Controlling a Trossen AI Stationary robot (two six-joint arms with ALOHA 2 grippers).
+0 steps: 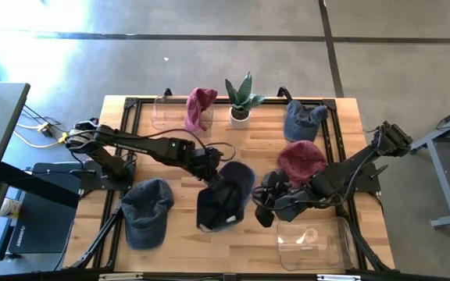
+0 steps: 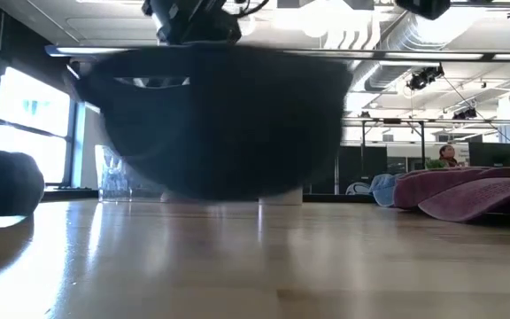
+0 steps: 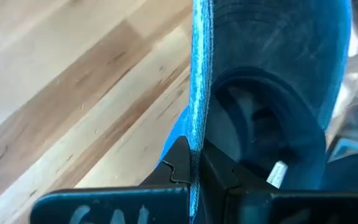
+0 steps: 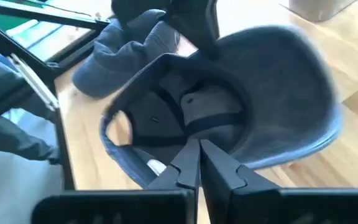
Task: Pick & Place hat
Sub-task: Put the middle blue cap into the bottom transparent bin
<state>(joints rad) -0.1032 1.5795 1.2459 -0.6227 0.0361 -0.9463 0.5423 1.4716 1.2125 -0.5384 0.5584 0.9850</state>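
A dark navy cap (image 1: pixel 226 201) is at the table's middle, its hollow inside facing the right wrist view (image 4: pixel 191 118). My left gripper (image 1: pixel 216 179) reaches in from the left and is shut on it. My right gripper (image 1: pixel 266 209) comes in from the right, fingers shut (image 4: pixel 197 155), with the tips just at the cap's near rim. In the low view the cap (image 2: pixel 211 124) hangs as a dark mass close over the tabletop. My left gripper pinches the cap's thin edge (image 3: pixel 196 124) between its two fingers, near where the brim (image 4: pixel 284 87) meets the crown. It comes slanting down from the table's left. The cap hangs below the fingers, opening turned toward the right arm. Whether its lower edge touches the table cannot be told. My right gripper stands at the cap's near rim (image 4: pixel 154 168); whether it touches it I cannot tell.
A grey-blue cap (image 1: pixel 147 211) lies at the near left and a maroon cap (image 1: pixel 301 160) at the right. A maroon hat (image 1: pixel 200 108) and a blue cap (image 1: pixel 303 117) sit at the table's far edge, either side of a potted plant (image 1: pixel 241 101). A clear container (image 1: pixel 311 238) is near right.
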